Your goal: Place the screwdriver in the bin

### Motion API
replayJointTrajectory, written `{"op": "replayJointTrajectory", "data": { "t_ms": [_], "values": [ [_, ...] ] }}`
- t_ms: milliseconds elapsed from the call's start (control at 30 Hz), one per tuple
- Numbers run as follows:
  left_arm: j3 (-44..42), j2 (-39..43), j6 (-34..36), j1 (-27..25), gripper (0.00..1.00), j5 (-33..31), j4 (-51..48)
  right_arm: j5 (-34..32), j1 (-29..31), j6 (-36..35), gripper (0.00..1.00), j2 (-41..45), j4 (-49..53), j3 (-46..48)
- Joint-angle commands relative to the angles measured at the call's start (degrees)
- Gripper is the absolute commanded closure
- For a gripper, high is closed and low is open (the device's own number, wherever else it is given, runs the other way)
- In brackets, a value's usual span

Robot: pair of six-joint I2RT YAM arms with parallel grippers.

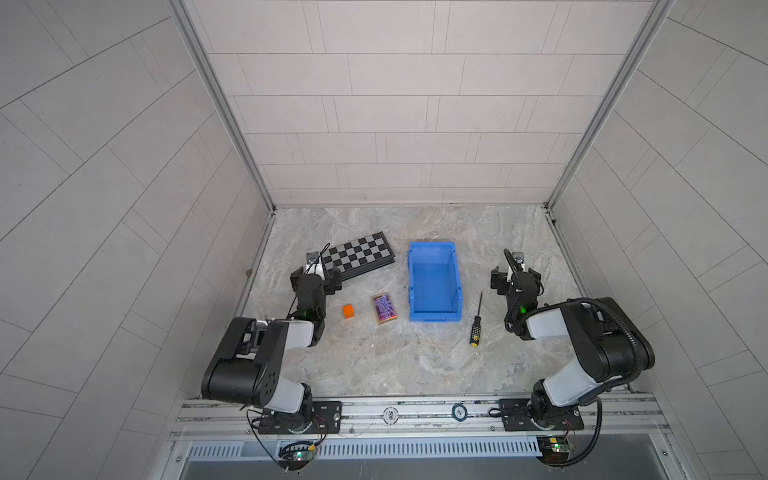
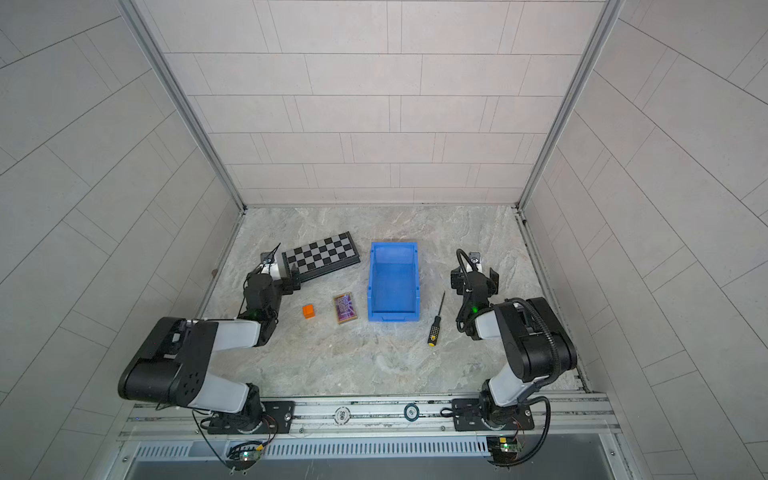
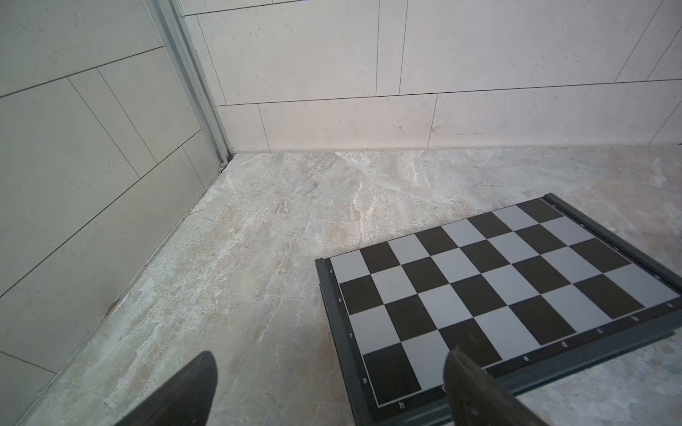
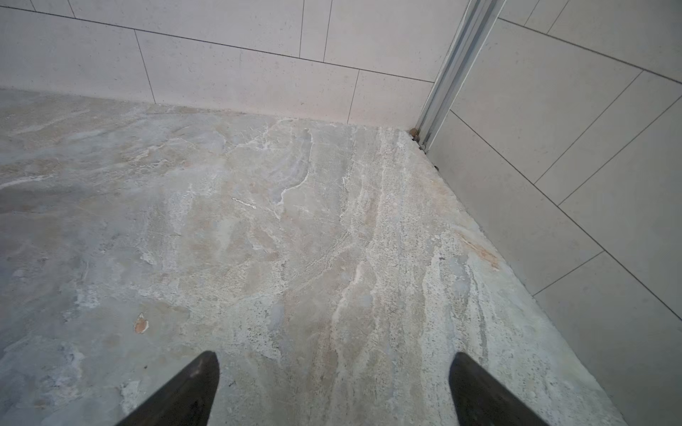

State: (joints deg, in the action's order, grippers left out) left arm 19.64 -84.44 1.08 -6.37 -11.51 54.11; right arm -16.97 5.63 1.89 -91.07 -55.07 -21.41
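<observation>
Screwdriver (image 1: 476, 322) lies flat on the stone-patterned table (image 1: 415, 365), just beside the right wall of the blue bin (image 1: 432, 286) near its low front lip, yellow-capped handle toward the robot and thin shaft pointing away. The bin is empty, so the task looks to be at its opening step, with pickup not yet begun. Right gripper (image 4: 334, 369) hovers to the right of the bin and farther from the robot than the handle; its jaws are spread wide over bare tabletop and pinch nothing. Left gripper (image 3: 330, 365), jaws also spread and empty, hangs at the near corner of a chessboard (image 1: 358, 257), well apart from the tool. An orange block (image 1: 348, 311) and a small colourful box (image 1: 383, 307) sit left of the bin, clear of the likely path. The next move probably falls to the right arm. It must draw in toward the handle, turn its jaws across it, lower to the table and close, keeping clear of the bin wall alongside the shaft.
</observation>
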Motion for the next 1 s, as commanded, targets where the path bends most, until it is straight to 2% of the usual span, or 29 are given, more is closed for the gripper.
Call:
{"op": "replayJointTrajectory", "data": {
  "t_ms": [0, 967],
  "values": [
    [1.10, 0.18, 0.36, 0.45, 0.01, 0.61, 0.20, -0.52, 0.11, -0.35, 0.01, -0.08, -0.48, 0.07],
    [0.38, 0.79, -0.23, 2.15, 0.00, 2.91, 0.77, -1.13, 0.35, -0.75, 0.01, -0.19, -1.11, 0.32]
  ]
}}
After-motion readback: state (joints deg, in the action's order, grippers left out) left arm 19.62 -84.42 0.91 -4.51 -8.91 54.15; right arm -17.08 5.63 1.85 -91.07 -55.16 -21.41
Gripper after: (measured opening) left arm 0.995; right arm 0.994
